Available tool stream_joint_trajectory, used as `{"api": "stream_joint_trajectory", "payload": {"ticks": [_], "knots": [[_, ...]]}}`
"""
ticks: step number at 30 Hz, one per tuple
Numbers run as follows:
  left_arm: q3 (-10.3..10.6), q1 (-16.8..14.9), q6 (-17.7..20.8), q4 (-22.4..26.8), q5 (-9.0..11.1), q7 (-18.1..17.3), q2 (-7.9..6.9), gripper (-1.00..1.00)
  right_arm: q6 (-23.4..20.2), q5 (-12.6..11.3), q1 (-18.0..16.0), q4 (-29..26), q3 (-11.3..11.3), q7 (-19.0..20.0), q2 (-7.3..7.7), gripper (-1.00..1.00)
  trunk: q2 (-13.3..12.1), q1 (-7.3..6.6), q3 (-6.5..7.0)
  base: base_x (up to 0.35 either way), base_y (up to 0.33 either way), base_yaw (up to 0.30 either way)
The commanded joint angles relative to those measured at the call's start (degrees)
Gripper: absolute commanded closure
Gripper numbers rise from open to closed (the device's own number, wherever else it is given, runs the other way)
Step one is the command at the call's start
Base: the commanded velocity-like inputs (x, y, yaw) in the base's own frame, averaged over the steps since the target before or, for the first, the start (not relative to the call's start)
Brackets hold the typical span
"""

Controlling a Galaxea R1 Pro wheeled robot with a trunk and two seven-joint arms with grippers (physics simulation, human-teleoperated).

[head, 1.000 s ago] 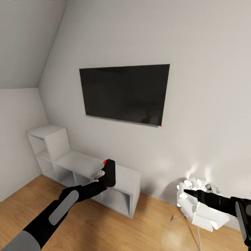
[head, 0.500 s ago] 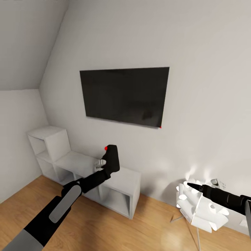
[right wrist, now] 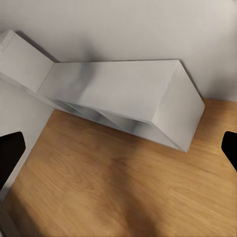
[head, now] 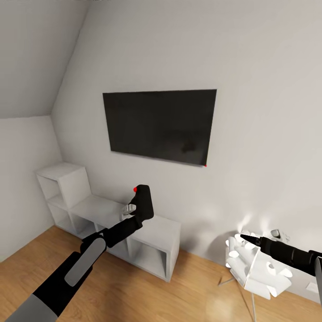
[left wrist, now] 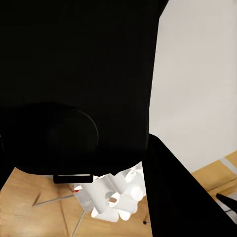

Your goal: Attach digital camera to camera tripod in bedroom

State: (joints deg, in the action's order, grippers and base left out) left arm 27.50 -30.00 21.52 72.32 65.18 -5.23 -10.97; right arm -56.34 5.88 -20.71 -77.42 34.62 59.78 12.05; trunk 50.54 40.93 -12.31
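Camera in hand, no tripod ahead

Left gripper [head: 134, 213] clamps the digital camera [head: 144, 203] upright (red dot up); right gripper [right wrist: 118, 148] gapes empty.

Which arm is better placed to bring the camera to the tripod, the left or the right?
Left, probably. The left hand already holds the digital camera raised in front of the grey cube shelf. The right hand is empty, its fingers spread, beside the white lamp.

Matt black digital camera [head: 144, 202], matt grey shelf [head: 152, 232], smooth wood-plank floor [head: 156, 295].
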Motion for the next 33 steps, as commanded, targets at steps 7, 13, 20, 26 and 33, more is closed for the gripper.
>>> {"api": "stream_joint_trajectory", "payload": {"ticks": [7,13,20,26,33], "knots": [[0.1,-0.1,0.2,-1.4,0.2,-0.1,0.32,1.0,-0.2,0.7,-0.1,-0.1,0.1,0.6,-0.01,-1.0,-2.8,-1.53,1.18,0.0,0.0,0.0],[-0.1,-0.1,0.3,-4.3,0.1,0.1,2.58,1.0,-0.1,0.7,-0.1,-0.1,0.1,0.6,-0.01,-1.0,-5.2,-2.85,2.26,0.0,0.0,0.0],[-0.1,-0.1,0.3,-5.8,-0.1,0.5,4.13,1.0,0.2,1.0,0.0,0.6,0.1,0.6,-0.07,-1.0,-8.0,-4.39,3.51,0.0,0.0,0.0],[0.3,-0.1,0.4,-9.8,-0.7,2.1,4.19,1.0,1.1,5.7,0.0,6.8,0.1,-0.3,0.04,-1.0,-10.4,-5.71,4.59,0.0,0.0,0.0],[0.7,-0.1,0.4,-25.6,-0.7,7.8,3.36,1.0,7.8,13.4,0.0,16.9,0.2,-1.0,0.13,-1.0,-13.2,-7.24,5.85,0.0,0.0,0.0]]}}
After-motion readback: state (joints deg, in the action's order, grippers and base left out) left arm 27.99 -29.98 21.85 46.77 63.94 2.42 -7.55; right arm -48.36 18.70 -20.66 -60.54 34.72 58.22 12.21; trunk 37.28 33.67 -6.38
